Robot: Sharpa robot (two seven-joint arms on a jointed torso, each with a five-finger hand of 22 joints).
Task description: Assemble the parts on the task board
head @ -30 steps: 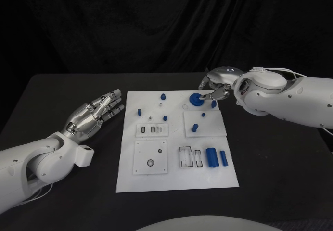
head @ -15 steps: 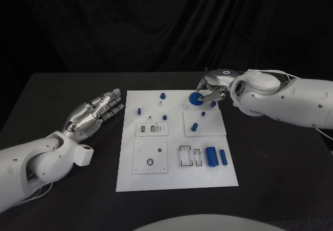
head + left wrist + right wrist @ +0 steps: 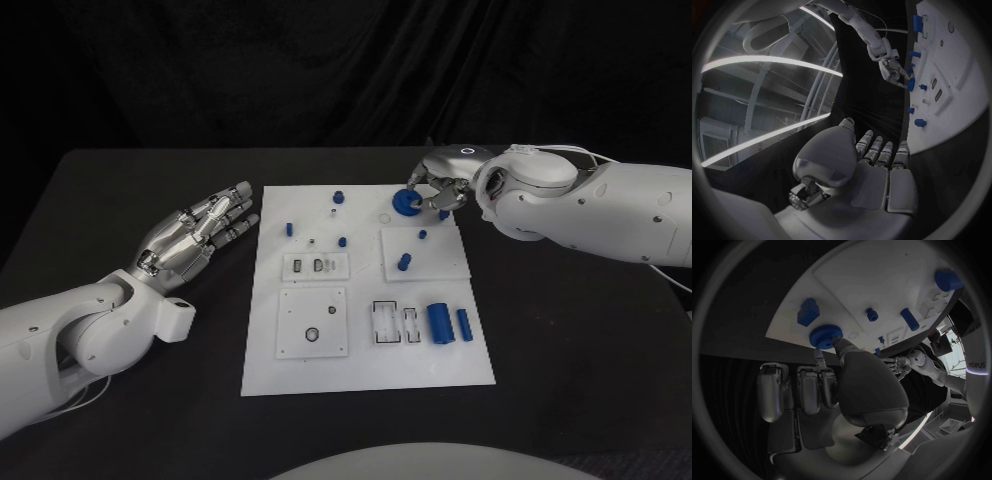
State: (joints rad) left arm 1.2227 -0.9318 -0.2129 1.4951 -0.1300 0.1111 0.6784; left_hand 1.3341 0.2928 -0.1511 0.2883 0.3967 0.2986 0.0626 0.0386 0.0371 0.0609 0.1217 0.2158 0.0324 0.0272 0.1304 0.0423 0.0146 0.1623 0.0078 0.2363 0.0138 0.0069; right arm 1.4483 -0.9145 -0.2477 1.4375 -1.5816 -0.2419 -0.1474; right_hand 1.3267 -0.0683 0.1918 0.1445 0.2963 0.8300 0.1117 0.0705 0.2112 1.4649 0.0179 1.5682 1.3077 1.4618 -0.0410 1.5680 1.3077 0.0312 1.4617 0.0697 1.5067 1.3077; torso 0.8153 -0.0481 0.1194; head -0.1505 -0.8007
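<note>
- I see a black table point(image 3: 130, 190) with a dark curtain point(image 3: 346, 70) hanging behind it.
- The white task board point(image 3: 368, 370) lies flat in the middle of the table, with its long side going from 12 to 6 o'clock.
- Small blue parts sit on the board. A fat blue cylinder point(image 3: 440, 325) and a thin blue cylinder point(image 3: 464, 325) lie side by side at about 4 o'clock on the board.
- A small blue peg point(image 3: 404, 264) lies on a raised square plate near the middle of the board, a bit to the 3 o'clock side.
- A round blue knob point(image 3: 405, 204) with a bumpy rim sits at about 1 o'clock on the board, near the far edge.
- My right hand point(image 3: 444, 180) is at that knob. It pinches the knob between the thumb and a finger. In the right wrist view the thumb tip presses on the knob's rim point(image 3: 824, 336).
- The other fingers point(image 3: 773, 390) of the right hand are tucked down side by side, just off the board's edge.
- The right arm comes in from 3 o'clock and bends over the far corner of the board.
- My left hand point(image 3: 195, 235) holds nothing. Its fingers are straight and a little apart, palm facing sideways.
- The left hand is over the table at 9 o'clock, just beside the board's edge, and points toward 1 o'clock.
</note>
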